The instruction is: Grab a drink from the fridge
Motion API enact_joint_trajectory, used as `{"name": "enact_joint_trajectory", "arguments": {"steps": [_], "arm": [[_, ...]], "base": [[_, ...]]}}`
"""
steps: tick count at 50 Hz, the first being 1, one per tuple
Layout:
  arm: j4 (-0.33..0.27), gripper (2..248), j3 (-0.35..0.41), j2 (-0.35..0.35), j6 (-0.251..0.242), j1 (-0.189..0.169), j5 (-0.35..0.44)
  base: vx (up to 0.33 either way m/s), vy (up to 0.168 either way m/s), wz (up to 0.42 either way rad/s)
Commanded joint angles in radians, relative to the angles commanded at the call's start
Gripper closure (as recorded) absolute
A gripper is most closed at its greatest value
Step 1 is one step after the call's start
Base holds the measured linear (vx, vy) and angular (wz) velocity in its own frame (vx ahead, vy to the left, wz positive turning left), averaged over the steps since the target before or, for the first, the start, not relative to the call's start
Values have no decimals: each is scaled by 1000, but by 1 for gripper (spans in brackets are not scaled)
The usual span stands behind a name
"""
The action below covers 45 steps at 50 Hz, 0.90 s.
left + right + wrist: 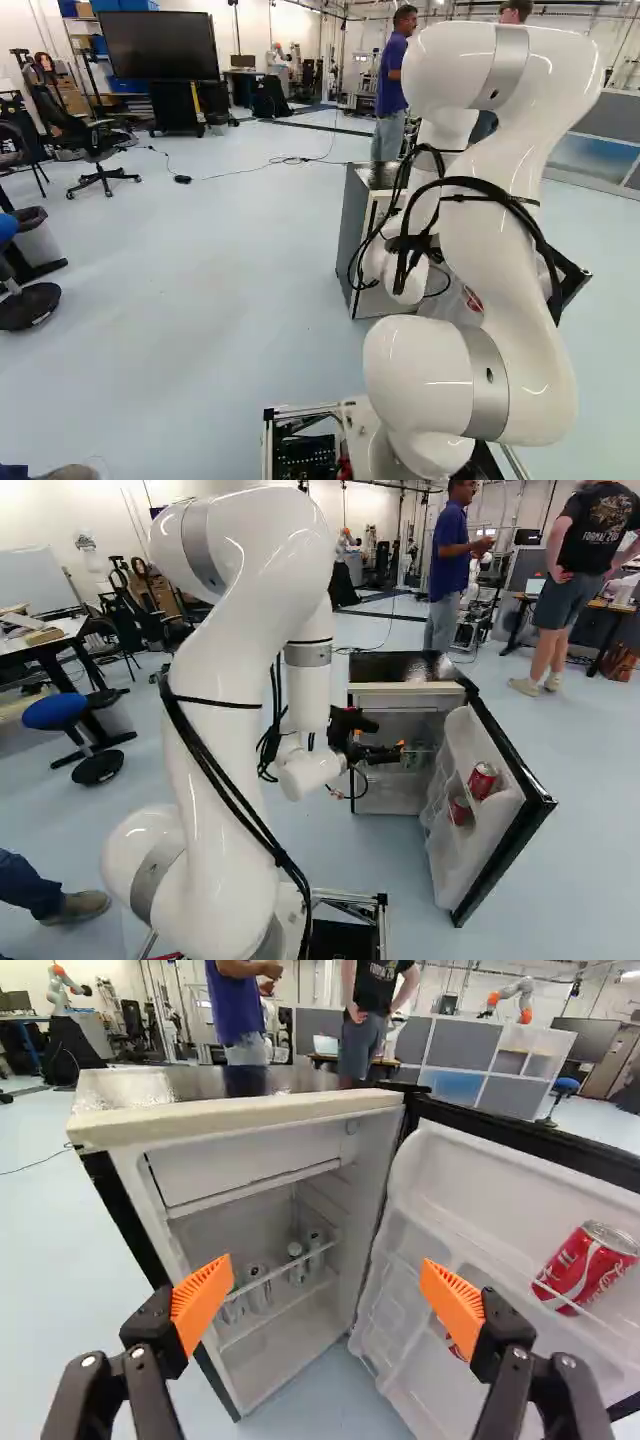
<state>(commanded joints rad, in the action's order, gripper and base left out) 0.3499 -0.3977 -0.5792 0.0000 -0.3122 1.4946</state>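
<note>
Jaws released: the gripper has its 2 fingers wide apart, orange pads facing each other, nothing grasped. In the wrist view the gripper points at the open fridge; fingertips touch no drink.

Drinks on the fridge shelf: about 4 containers, small and pale, standing upright behind a thin rail. They lie ahead of the jaws, past the tips. 3 show in the gap between fingers: silver can, slim container and pale can, the last 2 close together. Another container sits near the line of the finger farther from the door, partly covered by it. Exact types hard to tell.

Door swung open, its inner side with racks. 2 red cans there: upper red can behind a door rail, outside the gap, past the door-side finger; lower red can mostly hidden by that finger in the wrist view.

Arm blocks part of the fridge in the left base view. In the right base view the fridge is right of the arm, door toward the right.
</note>
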Motion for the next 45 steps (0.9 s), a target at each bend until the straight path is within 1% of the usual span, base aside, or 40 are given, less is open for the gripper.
{"name": "enact_joint_trajectory", "arguments": {"steps": [8,19,45], "arm": [[10,3,-14,-26,0,-8,2],[31,3,-28,-38,0,-23,13],[86,3,-82,-71,0,-84,41]], "base": [[0,0,0],[0,0,0],[0,0,0]]}}
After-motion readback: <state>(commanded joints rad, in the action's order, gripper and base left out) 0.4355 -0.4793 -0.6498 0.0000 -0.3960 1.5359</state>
